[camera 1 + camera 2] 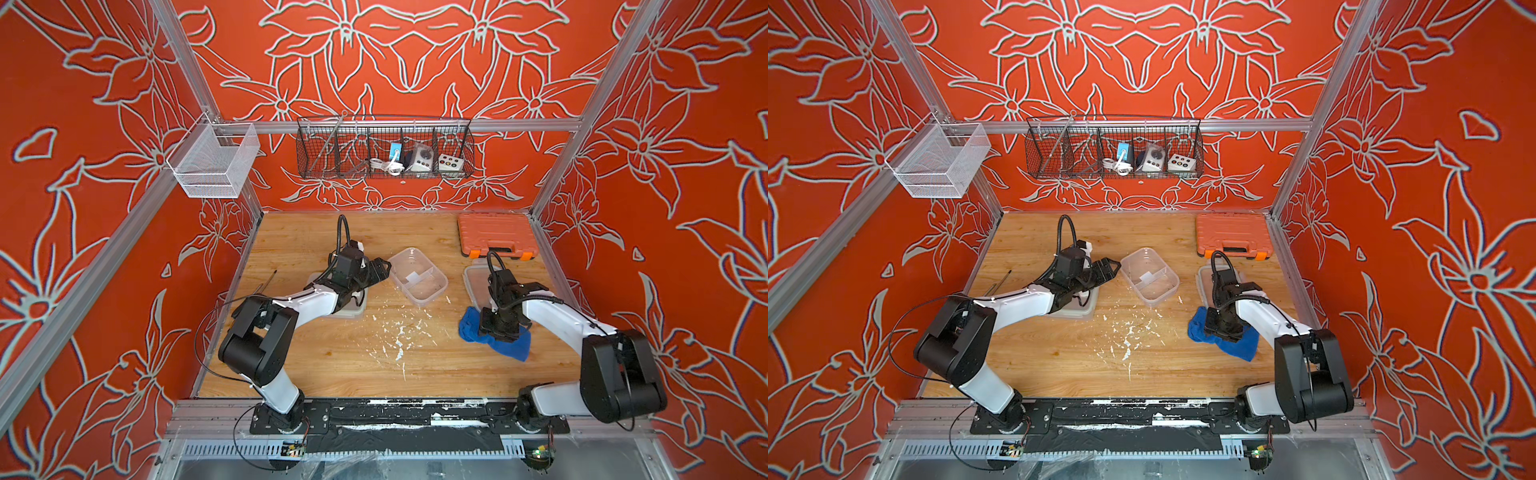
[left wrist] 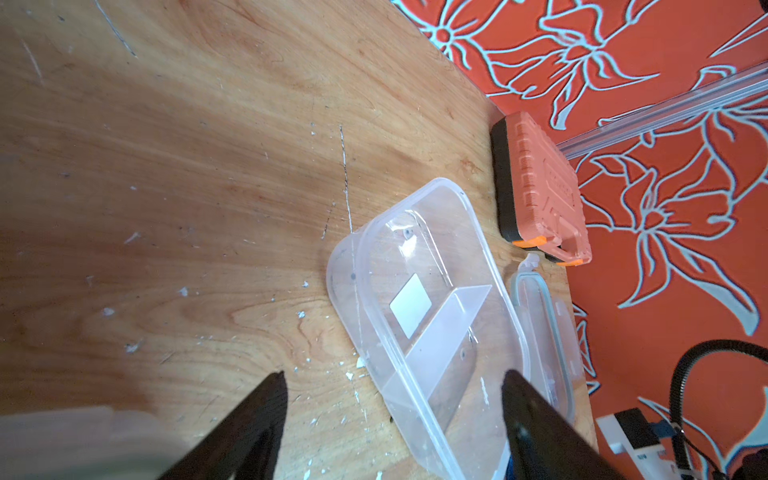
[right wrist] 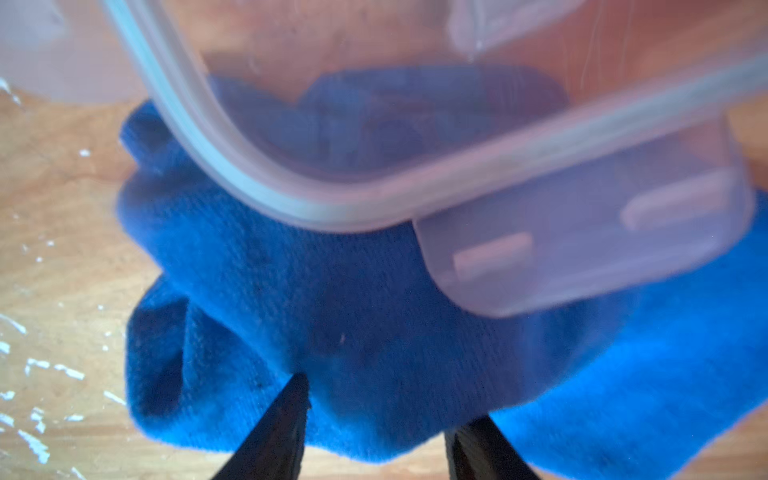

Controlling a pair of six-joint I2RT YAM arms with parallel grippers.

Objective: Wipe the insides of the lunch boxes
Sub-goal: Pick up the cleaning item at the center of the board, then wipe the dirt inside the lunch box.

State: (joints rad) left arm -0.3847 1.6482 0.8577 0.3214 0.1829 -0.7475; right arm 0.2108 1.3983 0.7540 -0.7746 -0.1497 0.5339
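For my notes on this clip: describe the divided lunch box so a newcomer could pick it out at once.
On the wooden table, look midway between the two arms, nearer than the orange case. The lunch box lies there open and askew. Only it has an inner divider and a white label; the other clear plastic pieces are half hidden under the two arms.

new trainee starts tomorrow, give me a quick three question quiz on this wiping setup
1. True or false: the left gripper holds a lunch box.
2. The right gripper is down on: A the blue cloth, B the orange case, C the wire basket.
3. What splits the middle lunch box inside?
Key: 1 false, its jaws stand open and empty. 2 A. 3 a divider.
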